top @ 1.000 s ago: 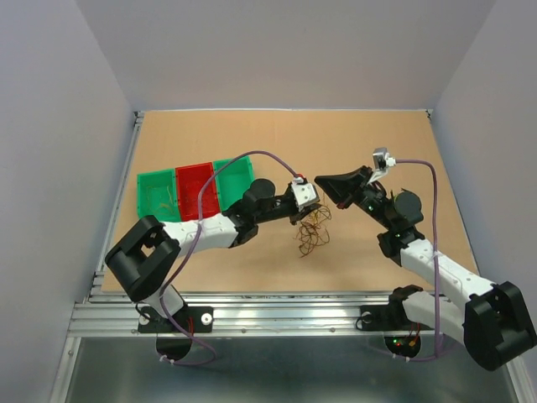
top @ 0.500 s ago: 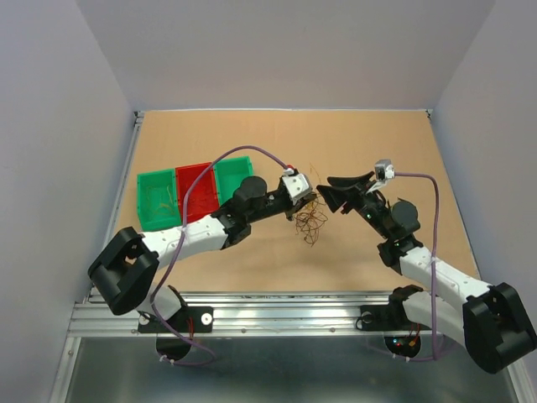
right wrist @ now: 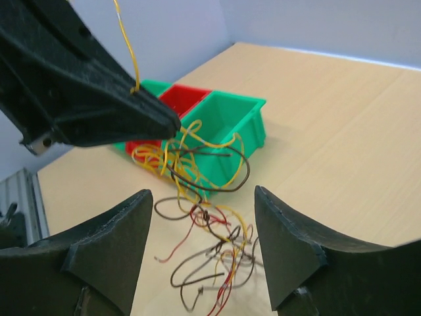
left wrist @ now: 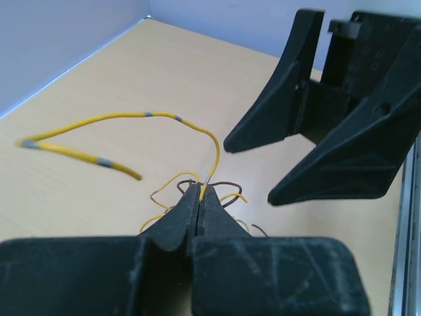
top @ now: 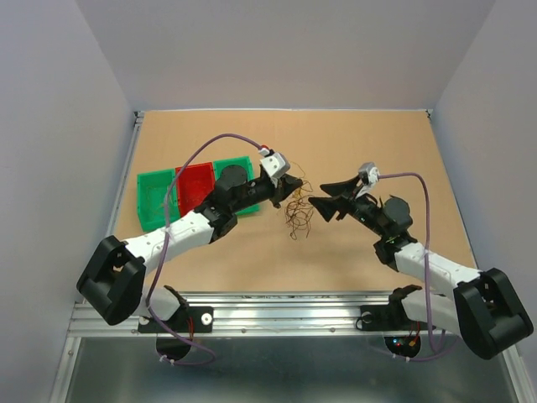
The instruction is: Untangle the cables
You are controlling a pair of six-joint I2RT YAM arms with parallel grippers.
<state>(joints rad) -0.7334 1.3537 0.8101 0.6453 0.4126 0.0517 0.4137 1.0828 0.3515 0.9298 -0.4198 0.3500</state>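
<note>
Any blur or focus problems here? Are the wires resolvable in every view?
Top external: evenly lit, sharp, but the cables are too thin to separate. Left wrist: the yellow wire smears at its left end. Right wrist: cables sharp, right gripper's fingers soft.

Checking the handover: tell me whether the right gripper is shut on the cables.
No: the right gripper stands open; the left gripper pinches the cables.

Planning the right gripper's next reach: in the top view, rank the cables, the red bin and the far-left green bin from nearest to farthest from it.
1. cables: just left of the right gripper, near its tips.
2. red bin: farther left.
3. far-left green bin: leftmost.
</note>
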